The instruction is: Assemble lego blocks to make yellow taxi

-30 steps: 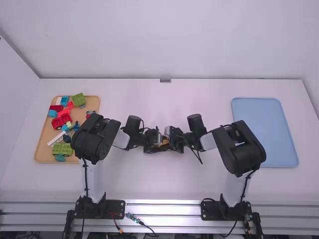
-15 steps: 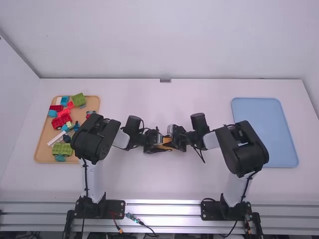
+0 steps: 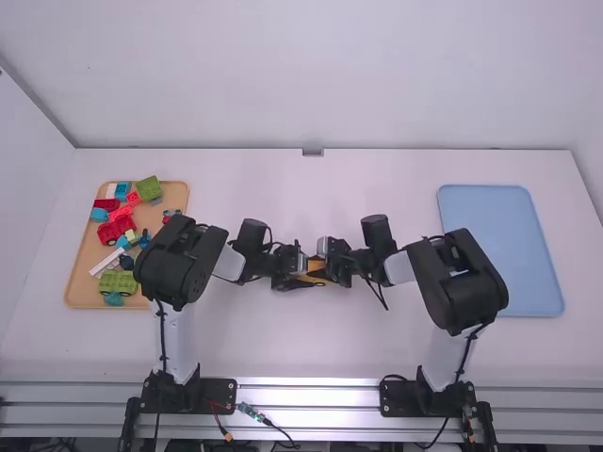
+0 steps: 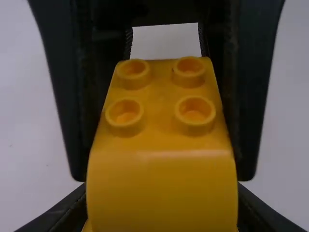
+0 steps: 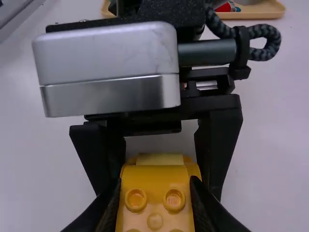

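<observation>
Starting at my left in the high view, the wooden tray (image 3: pixel 85 259) sits just inside the left edge of the white table (image 3: pixel 320 348). Loose blocks lie in it, red (image 3: pixel 115 229) and green (image 3: pixel 148 188) among them, with a few blue ones. The left arm's (image 3: pixel 177 262) dark elbow cuts across the tray's right rim from where I look, so that side gives me the least margin. Inward from there, the left gripper (image 3: pixel 303 269) is near the middle of the table, with bare tabletop both toward the far edge and back toward the bases.

I have the left jaws clenched on one end of the yellow block (image 3: pixel 317 267). In the left wrist view its studded top shows between the right gripper's (image 3: pixel 326 266) fingers, and its nearer end sits between the left one's own.

The right jaws grip the other end. In the right wrist view they press on both sides of the studded yellow part, and a pale yellow part (image 5: pixel 159 159) shows behind it, between the left fingers. The two grippers are close together, facing each other, so there's little room between them.

Farther right, the right arm's (image 3: pixel 462 278) elbow overlaps the near-left side of the blue tray (image 3: pixel 499 245), which lies near the table's right edge.
</observation>
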